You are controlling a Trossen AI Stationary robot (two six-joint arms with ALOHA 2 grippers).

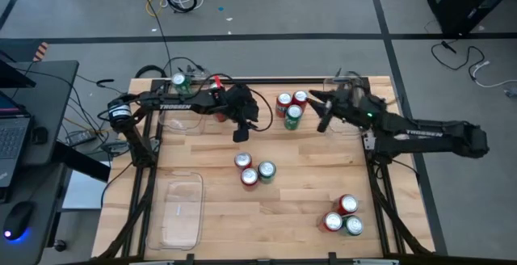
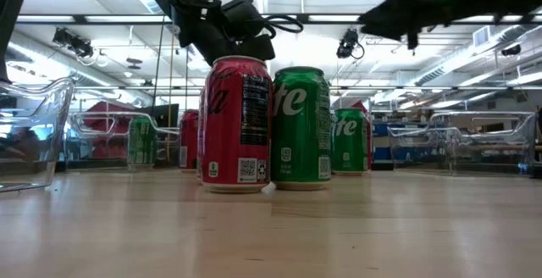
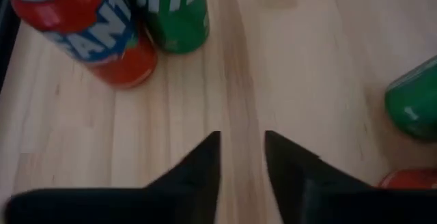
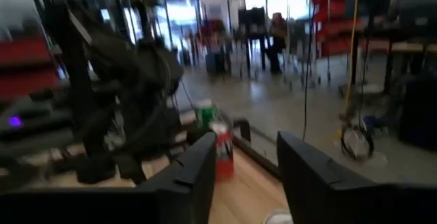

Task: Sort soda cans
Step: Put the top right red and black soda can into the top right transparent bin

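Sorting barely begun: only a green soda can (image 1: 179,80) sits in the upper-left tray (image 1: 174,119), other cans loose mid-table; my left gripper (image 3: 242,157) narrow, empty, right gripper (image 4: 247,159) parted, empty.

Table (image 1: 307,216): three cans (image 1: 254,170) clustered at centre; three more cans (image 1: 289,107) grouped toward the far edge, right of centre; another three cans (image 1: 342,216) near the front right corner. One tray (image 1: 179,212) lies at the front left, a second tray (image 1: 182,107) at the far left with a can (image 1: 178,81) in it. Left tool (image 1: 241,136) hangs between the far and centre groups; right tool (image 1: 321,124) just right of the far group.
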